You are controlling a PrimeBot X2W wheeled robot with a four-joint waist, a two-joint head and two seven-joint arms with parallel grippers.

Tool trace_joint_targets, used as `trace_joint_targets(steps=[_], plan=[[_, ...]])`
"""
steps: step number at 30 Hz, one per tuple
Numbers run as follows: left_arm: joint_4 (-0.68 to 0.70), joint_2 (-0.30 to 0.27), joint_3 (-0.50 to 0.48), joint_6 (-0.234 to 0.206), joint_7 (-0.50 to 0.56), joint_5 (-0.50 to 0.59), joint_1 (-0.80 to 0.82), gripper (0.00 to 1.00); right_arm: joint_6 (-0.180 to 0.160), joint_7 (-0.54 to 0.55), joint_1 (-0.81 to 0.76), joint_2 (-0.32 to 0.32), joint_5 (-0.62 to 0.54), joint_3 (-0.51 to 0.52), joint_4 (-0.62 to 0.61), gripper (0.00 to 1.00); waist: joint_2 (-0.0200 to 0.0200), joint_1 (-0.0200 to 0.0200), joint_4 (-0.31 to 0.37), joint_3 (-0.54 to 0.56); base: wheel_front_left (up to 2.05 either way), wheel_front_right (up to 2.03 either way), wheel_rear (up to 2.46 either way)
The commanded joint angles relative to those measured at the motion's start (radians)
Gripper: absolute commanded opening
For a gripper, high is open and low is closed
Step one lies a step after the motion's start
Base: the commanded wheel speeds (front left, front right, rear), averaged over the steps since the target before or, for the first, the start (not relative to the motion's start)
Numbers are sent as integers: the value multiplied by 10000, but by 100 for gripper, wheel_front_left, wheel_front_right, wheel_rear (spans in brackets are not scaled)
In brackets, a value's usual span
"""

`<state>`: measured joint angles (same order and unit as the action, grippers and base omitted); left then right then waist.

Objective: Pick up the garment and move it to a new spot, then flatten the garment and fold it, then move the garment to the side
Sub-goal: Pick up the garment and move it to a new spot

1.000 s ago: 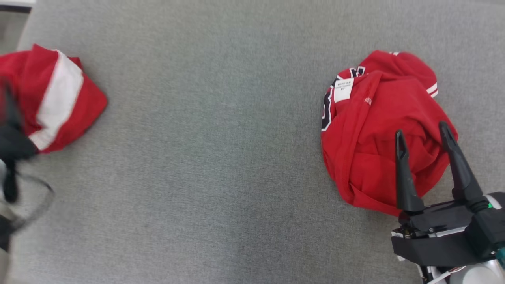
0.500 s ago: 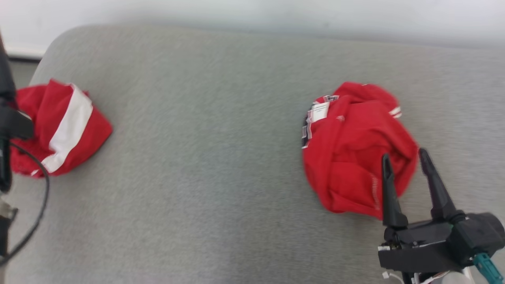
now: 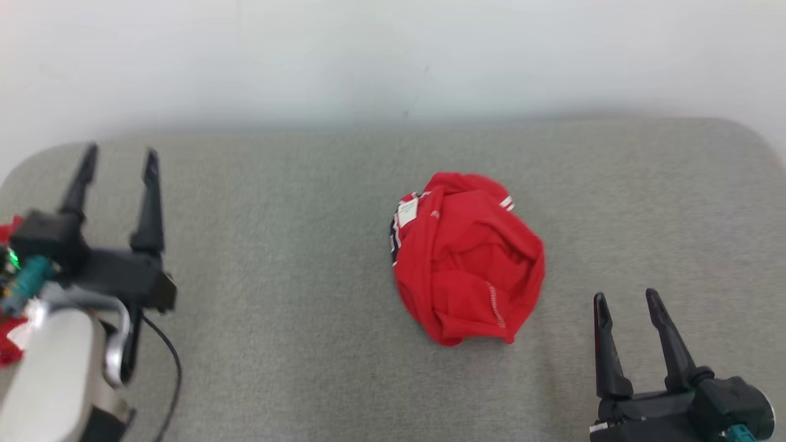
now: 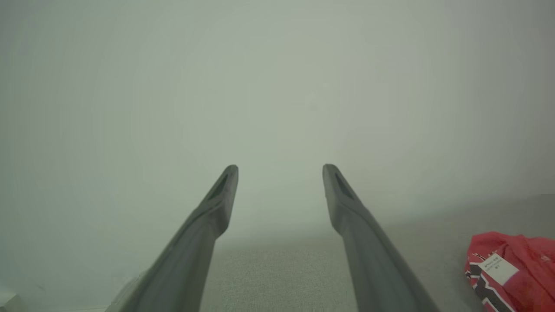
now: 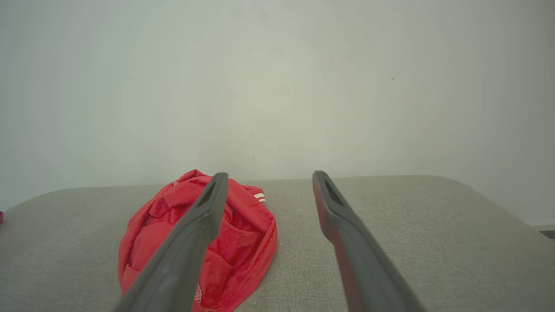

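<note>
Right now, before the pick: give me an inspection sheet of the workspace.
Surface: grey fabric-covered top, rounded corners.
Job's things: red garment crumpled in a heap mid-surface, white label showing; not flattened or folded.
Clutter: second red cloth at the far left edge, mostly hidden behind the left arm.
Grippers: left gripper open, empty, over the left end; right gripper open, empty, apart from the garment.
Cables: black cable looping from the left wrist, away from the garment.
Surroundings: plain pale wall; nothing else seen.
</note>
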<state>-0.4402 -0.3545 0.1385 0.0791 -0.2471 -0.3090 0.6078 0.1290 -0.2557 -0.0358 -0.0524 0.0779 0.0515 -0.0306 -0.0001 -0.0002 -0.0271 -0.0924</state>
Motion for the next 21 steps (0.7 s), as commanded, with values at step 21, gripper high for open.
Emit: trace_joint_targets(steps=[21], plan=[[2367, 426, -490, -910, -156, -575, -4812, 100, 35, -107, -668, 28, 494, 87, 797, 100, 1, 2, -39, 1660, 0, 0, 0]])
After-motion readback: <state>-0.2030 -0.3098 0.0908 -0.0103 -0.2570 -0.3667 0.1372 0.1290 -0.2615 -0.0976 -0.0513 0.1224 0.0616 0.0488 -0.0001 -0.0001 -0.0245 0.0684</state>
